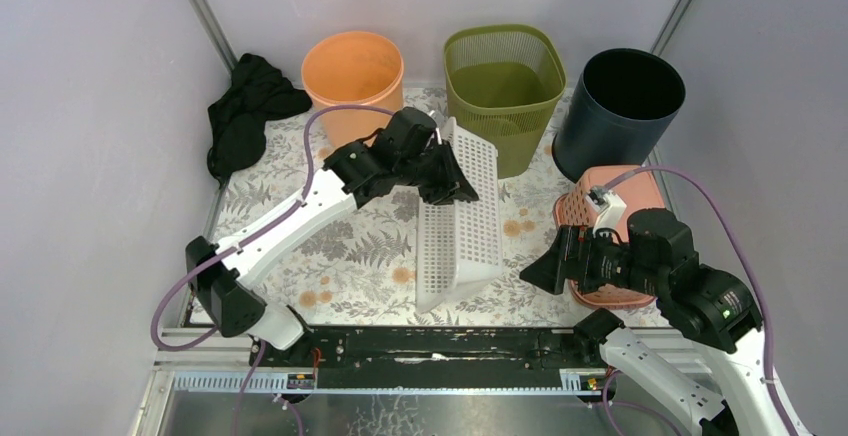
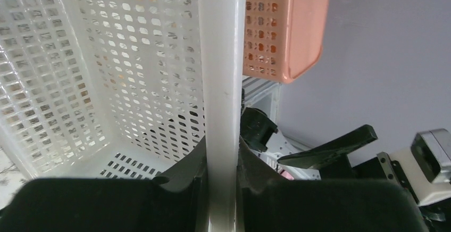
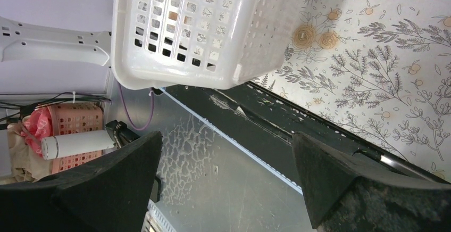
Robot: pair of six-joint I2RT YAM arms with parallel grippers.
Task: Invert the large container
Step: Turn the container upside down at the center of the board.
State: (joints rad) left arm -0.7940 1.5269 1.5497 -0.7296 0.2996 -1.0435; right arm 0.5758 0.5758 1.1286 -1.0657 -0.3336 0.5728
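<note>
Left gripper pinches basket rim, holding it on edge for flipping; right gripper spread wide, idle nearby

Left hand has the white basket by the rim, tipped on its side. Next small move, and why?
Probably roll the white basket on over with the left hand shut on its rim: it stands on edge, its opening not yet facing the table.

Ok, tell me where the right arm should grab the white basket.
Probably the solid rim at its near end, approached from the right: the white basket stands tilted on edge, the left gripper clamps the far rim, and the right gripper, jaws open, faces that end.
</note>
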